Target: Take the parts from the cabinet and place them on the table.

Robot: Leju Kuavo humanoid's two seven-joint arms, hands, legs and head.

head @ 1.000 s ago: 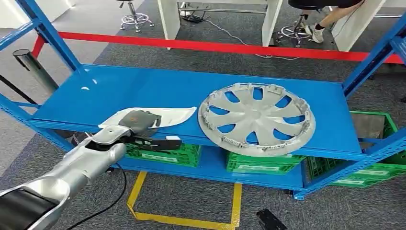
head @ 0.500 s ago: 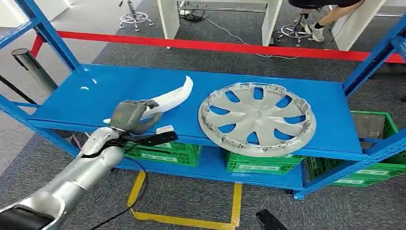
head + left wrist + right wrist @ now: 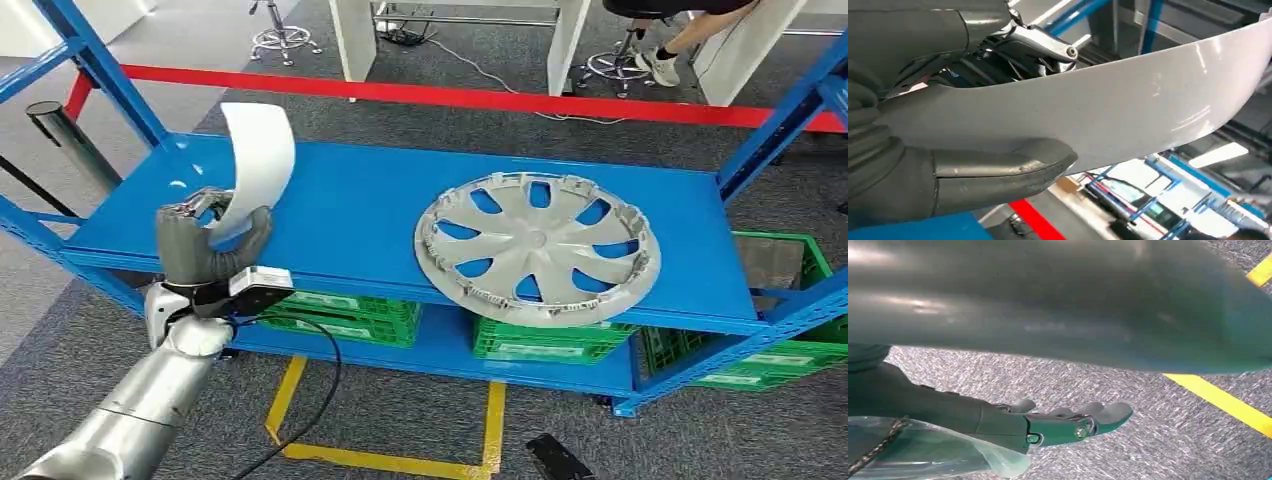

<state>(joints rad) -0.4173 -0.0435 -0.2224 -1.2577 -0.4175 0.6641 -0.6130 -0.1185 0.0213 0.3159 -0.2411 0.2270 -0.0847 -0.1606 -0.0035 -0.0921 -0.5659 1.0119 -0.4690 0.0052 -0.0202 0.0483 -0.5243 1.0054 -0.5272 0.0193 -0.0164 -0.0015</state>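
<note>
My left hand (image 3: pixel 205 243) grips a curved white plastic part (image 3: pixel 256 160) and holds it upright, lifted off the left end of the blue shelf (image 3: pixel 360 210). In the left wrist view the thumb (image 3: pixel 998 172) presses on the white part (image 3: pixel 1128 115) from one side and the fingers close behind it. A silver wheel cover (image 3: pixel 537 246) lies flat on the shelf's right half, overhanging the front edge. My right hand (image 3: pixel 1058 425) hangs above grey carpet, fingers extended and holding nothing.
Green crates (image 3: pixel 540 340) stand on the lower shelf. Blue rack posts (image 3: pixel 100 70) rise at both ends. A red bar (image 3: pixel 450 97) runs behind the rack. Yellow tape (image 3: pixel 385 460) marks the carpet in front. A seated person's leg (image 3: pixel 690 35) is at the far right.
My left hand has picked the white part off the shelf, swung it from lying flat to upright, and moved left and up with it. The wheel cover has not moved.
</note>
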